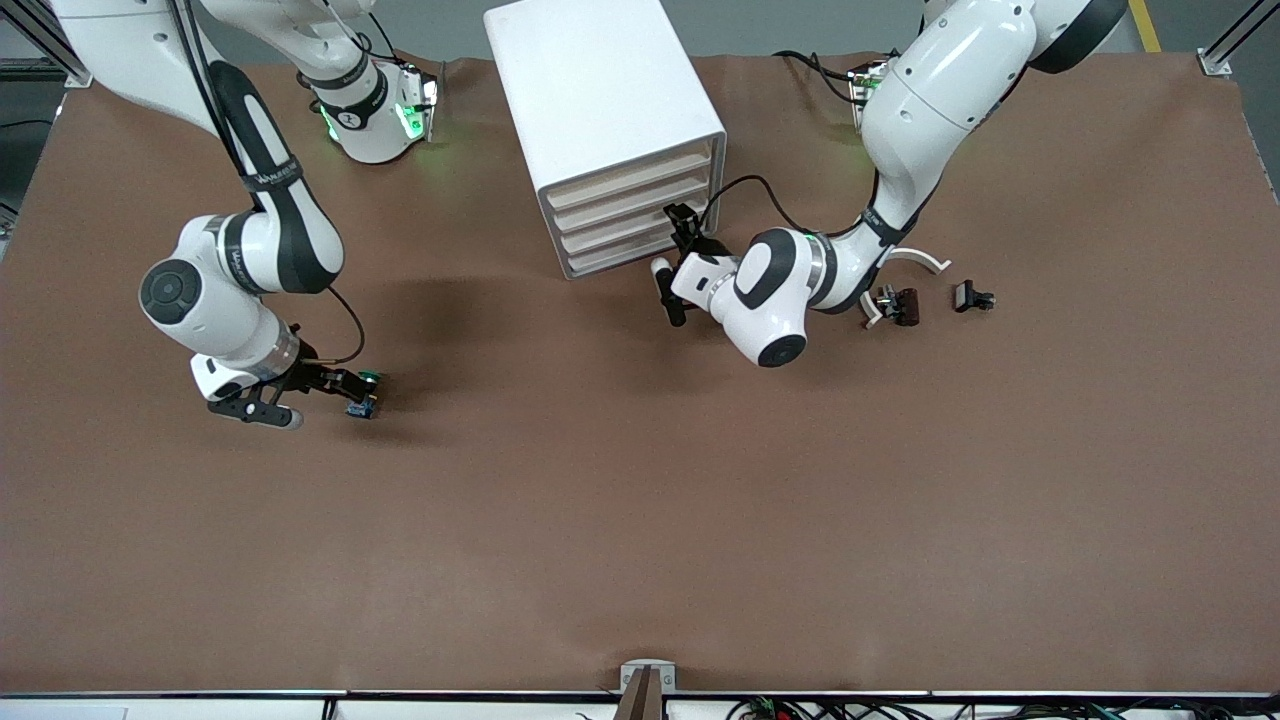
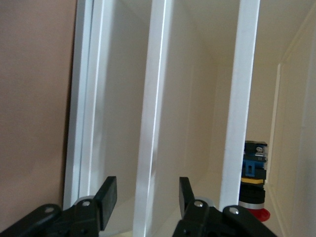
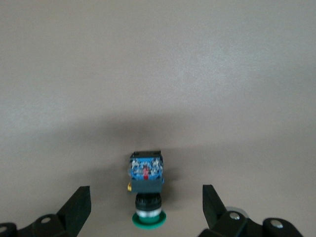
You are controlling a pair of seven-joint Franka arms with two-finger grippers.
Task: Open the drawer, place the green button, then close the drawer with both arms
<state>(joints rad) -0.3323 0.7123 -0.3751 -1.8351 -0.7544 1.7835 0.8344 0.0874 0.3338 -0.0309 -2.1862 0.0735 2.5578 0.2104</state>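
The button (image 1: 365, 393) lies on its side on the brown table toward the right arm's end, with a green cap, black body and blue base. My right gripper (image 1: 345, 388) is low over it and open. In the right wrist view the button (image 3: 147, 190) lies between the spread fingertips (image 3: 79, 205), touching neither. The white cabinet (image 1: 600, 100) shows stacked drawers (image 1: 640, 235), all pushed in. My left gripper (image 1: 678, 262) is at the drawer fronts. There its open gripper (image 2: 146, 195) straddles a white drawer edge (image 2: 153, 123), with a gap on each side.
Beside the left arm's wrist lie a dark brown part with a white ring (image 1: 895, 300) and a small black part (image 1: 972, 297). The left wrist view shows a red-capped push-button part (image 2: 254, 182) inside the cabinet.
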